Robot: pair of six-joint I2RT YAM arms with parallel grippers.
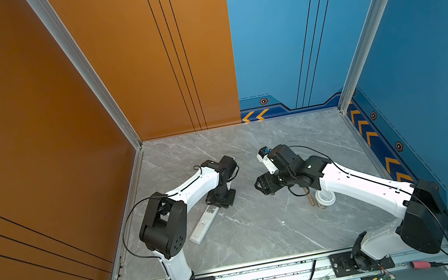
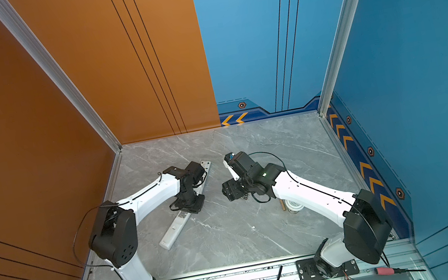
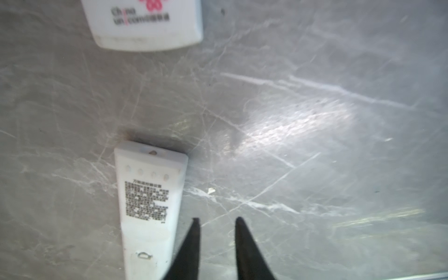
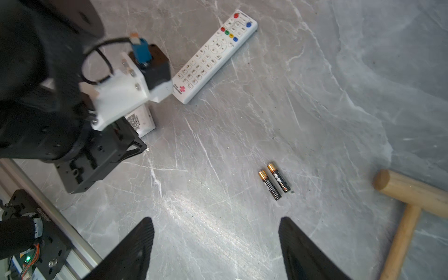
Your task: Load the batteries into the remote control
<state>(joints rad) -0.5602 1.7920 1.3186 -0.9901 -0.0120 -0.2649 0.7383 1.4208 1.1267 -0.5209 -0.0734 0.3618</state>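
Grey marble table (image 1: 264, 233) in both top views bears a white remote (image 1: 204, 225). Left wrist view: left gripper (image 3: 217, 219), jaws narrowly parted and empty, just beside that remote. Right wrist view: right gripper (image 4: 215, 219), jaws spread wide and empty, near two batteries (image 4: 274, 180) lying side by side

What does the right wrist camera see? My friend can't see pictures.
Two small black-and-gold batteries lie side by side on a grey marble table, just ahead of the open, empty right claw. Beyond them a white remote with coloured buttons lies face up, a wooden mallet rests nearby, and the other arm covers part of a second white remote.
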